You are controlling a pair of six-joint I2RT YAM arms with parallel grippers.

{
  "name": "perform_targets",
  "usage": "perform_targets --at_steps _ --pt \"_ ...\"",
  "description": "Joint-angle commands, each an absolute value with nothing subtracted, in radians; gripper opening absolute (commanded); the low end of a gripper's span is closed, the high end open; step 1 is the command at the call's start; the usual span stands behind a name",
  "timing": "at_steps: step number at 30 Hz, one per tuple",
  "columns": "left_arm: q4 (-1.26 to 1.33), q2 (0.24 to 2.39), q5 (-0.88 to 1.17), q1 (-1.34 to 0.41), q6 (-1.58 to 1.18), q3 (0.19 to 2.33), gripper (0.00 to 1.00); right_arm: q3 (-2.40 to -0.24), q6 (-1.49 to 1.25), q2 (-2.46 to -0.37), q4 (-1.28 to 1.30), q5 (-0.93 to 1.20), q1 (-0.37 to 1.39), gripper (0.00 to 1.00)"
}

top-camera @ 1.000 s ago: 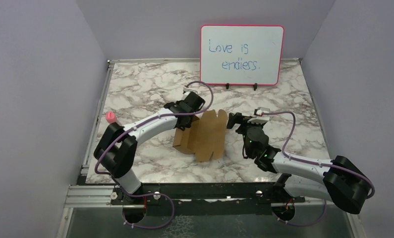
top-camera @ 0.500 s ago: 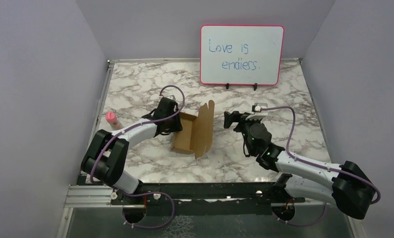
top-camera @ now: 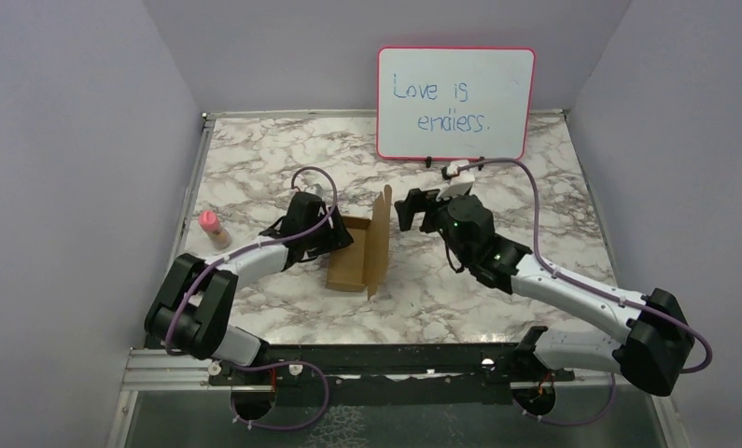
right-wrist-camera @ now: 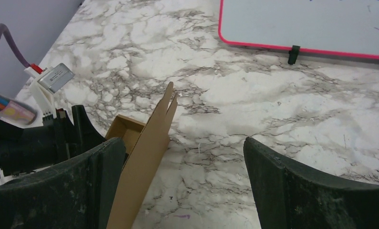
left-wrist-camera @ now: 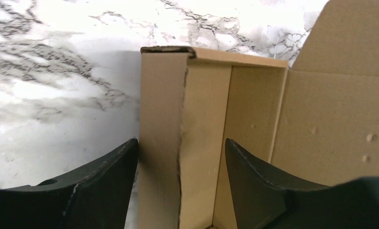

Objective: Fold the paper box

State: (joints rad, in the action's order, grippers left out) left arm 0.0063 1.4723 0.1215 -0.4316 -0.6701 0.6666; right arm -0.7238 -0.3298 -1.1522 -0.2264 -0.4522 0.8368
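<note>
The paper box [top-camera: 352, 259] is a brown cardboard tray on the marble table, with its lid flap [top-camera: 381, 238] standing upright along its right side. My left gripper [top-camera: 334, 235] is open at the box's left end. In the left wrist view the gripper [left-wrist-camera: 181, 141] straddles the folded left wall [left-wrist-camera: 185, 143], one finger [left-wrist-camera: 101, 186] outside and the other inside the tray. My right gripper [top-camera: 406, 210] is open and empty just right of the flap. In the right wrist view the flap [right-wrist-camera: 147, 162] leans by the left finger [right-wrist-camera: 82, 191] of that gripper [right-wrist-camera: 181, 143].
A pink-framed whiteboard [top-camera: 455, 103] stands at the back of the table and shows in the right wrist view [right-wrist-camera: 311, 24]. A small pink bottle [top-camera: 210, 227] stands near the left edge. Grey walls close in the left, right and back sides.
The lid flap has swung from lying tilted to standing upright. My left gripper turned and moved down at the box's left wall. My right gripper moved up and left toward the flap.
</note>
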Motion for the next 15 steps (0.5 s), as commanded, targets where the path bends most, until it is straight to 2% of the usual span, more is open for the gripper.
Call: perform_targets --at_steps 1,6,11,15 --pt "0.004 1.378 0.061 -0.402 -0.669 0.621 0.7 -0.863 -0.352 -1.209 -0.006 -0.339 0.839 1.0" --pt "-0.033 1.318 0.022 -0.38 -0.649 0.582 0.72 -0.988 -0.389 -1.296 0.154 -0.285 0.84 1.0" --pt "-0.073 1.255 0.008 -0.377 -0.626 0.573 0.75 -1.023 -0.418 -1.339 0.176 -0.215 0.84 1.0" --pt "-0.049 1.237 0.095 -0.376 -0.644 0.55 0.75 -1.038 -0.43 -1.359 0.191 -0.185 0.842 1.0"
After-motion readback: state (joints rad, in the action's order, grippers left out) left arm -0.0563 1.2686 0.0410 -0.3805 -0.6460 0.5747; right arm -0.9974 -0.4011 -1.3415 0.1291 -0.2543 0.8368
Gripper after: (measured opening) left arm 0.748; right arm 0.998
